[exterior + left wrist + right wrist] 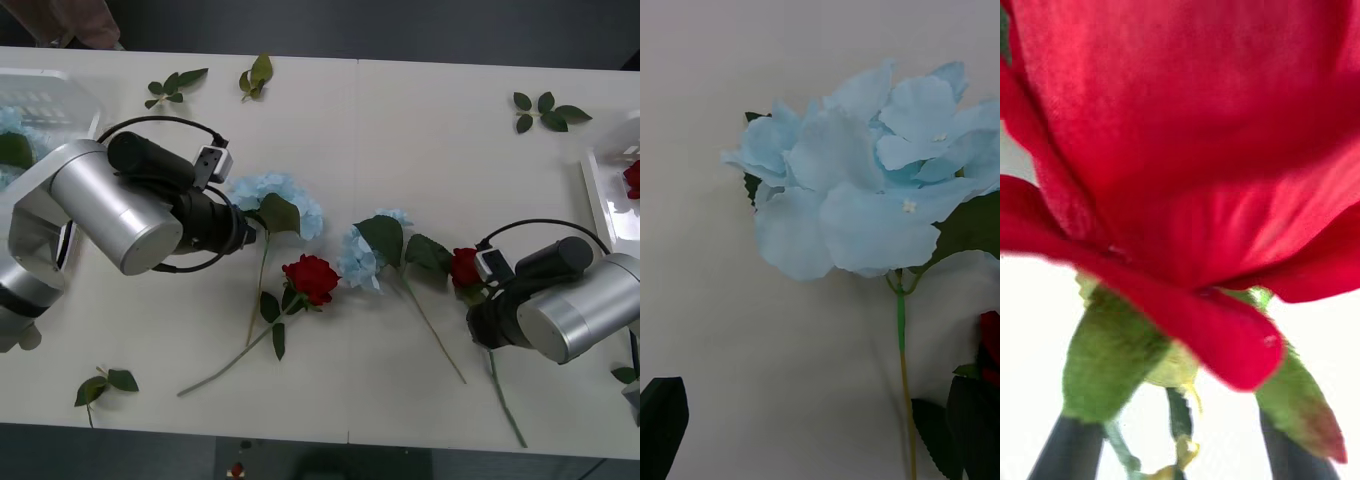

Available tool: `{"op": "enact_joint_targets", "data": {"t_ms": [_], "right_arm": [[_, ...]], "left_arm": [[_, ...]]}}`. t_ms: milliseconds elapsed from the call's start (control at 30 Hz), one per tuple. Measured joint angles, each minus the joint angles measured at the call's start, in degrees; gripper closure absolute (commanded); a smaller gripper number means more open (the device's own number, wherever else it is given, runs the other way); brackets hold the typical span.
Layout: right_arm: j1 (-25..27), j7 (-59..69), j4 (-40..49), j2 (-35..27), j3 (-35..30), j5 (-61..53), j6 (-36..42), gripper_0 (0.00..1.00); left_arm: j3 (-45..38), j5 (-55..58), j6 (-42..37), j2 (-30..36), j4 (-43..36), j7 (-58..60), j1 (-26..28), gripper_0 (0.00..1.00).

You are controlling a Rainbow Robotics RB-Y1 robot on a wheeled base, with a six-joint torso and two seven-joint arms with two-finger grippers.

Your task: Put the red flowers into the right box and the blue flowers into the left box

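Note:
Two blue flowers (278, 197) (362, 258) and two red flowers (311, 277) (465, 268) lie mid-table. My left gripper (248, 232) hovers at the left blue flower (865, 187), open, with both black fingers (662, 427) showing and nothing held. My right gripper (1180, 457) is open, its fingers (1067, 450) on either side of the thin stem (1178, 416) just under the right red flower's bloom (1187, 150). The left box (70, 100) at the far left holds blue flowers (12, 125). Inside the right box (600, 195) at the right edge lies a red flower (632, 178).
Loose green leaf sprigs lie at the back left (175, 85) (255, 75), back right (548, 110) and front left (105, 385). Long stems (435, 335) trail toward the table's front edge (350, 435).

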State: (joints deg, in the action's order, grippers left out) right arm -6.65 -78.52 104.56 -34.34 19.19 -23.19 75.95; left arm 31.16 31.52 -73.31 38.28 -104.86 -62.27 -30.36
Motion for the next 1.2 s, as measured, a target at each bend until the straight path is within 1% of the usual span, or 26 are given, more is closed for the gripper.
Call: {"op": "enact_joint_targets", "data": {"t_ms": [267,367,467,700,867,967,1067,1200], "right_arm": [[0.0,0.0,-0.03,0.0,0.11,-0.04,-0.43,1.0],[-0.02,0.0,-0.02,0.0,0.09,-0.05,-1.96,1.0],[-0.07,0.0,0.11,0.0,-0.72,-0.2,-1.6,1.0],[-2.78,0.05,1.36,-0.01,-8.21,-3.24,5.09,1.0],[-5.72,0.33,2.95,-0.14,-13.77,-3.43,9.62,1.0],[-6.87,1.18,4.16,-1.09,-16.69,-5.77,12.14,1.0],[-7.64,1.87,5.29,-2.23,-20.35,-7.31,14.78,1.0],[-8.77,1.86,5.88,-3.35,-26.78,-8.9,19.13,1.0]], "left_arm": [[3.49,-3.22,1.83,-5.06,7.37,0.0,-2.87,0.0],[5.68,-3.68,3.34,-5.77,9.95,0.0,-4.08,0.0],[8.27,-3.69,5.03,-5.82,12.03,0.01,-5.21,0.0],[10.32,-3.89,6.07,-6.33,14.83,0.01,-5.87,0.0],[10.44,-4.39,6.07,-8.99,19.43,0.02,-7.47,0.0],[10.54,-4.39,6.07,-10.48,21.87,0.02,-8.94,0.0],[10.54,-4.38,6.07,-11.22,22.55,0.02,-9.62,0.0],[10.86,-4.37,6.07,-11.26,22.54,0.02,-9.63,0.01]]}}
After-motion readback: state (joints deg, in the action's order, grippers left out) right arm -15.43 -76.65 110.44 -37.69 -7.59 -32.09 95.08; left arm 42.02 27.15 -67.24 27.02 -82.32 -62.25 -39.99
